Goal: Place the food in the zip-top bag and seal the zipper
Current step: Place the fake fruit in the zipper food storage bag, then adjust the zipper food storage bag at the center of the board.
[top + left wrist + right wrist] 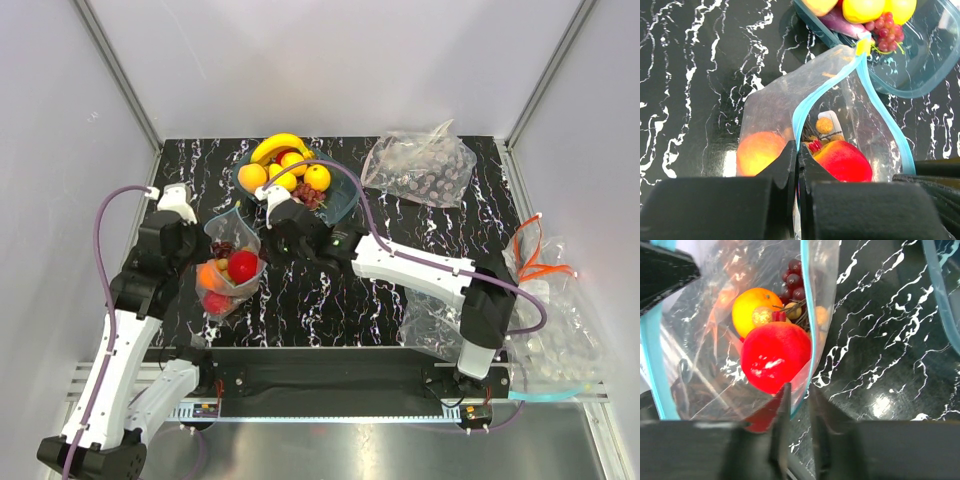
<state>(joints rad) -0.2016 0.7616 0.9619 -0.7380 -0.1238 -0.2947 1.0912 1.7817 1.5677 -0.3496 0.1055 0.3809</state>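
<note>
The zip-top bag [232,272] stands open left of centre. It holds a red apple [243,266], an orange [210,276] and dark grapes [222,247]. My left gripper [203,250] is shut on the bag's left rim; in the left wrist view its jaws [799,152] pinch the light-blue zipper [832,85]. My right gripper [272,243] is at the bag's right rim. In the right wrist view [800,405] its jaws stand slightly apart with the zipper edge [806,315] running down between them. The apple [775,362] lies just behind.
A clear bowl [345,200] behind the bag holds a banana [280,146], yellow fruits [317,177] and red grapes [307,196]. A wrinkled clear bag [420,165] lies at the back right. Another bag [560,335] and orange straps [540,262] lie at the right edge.
</note>
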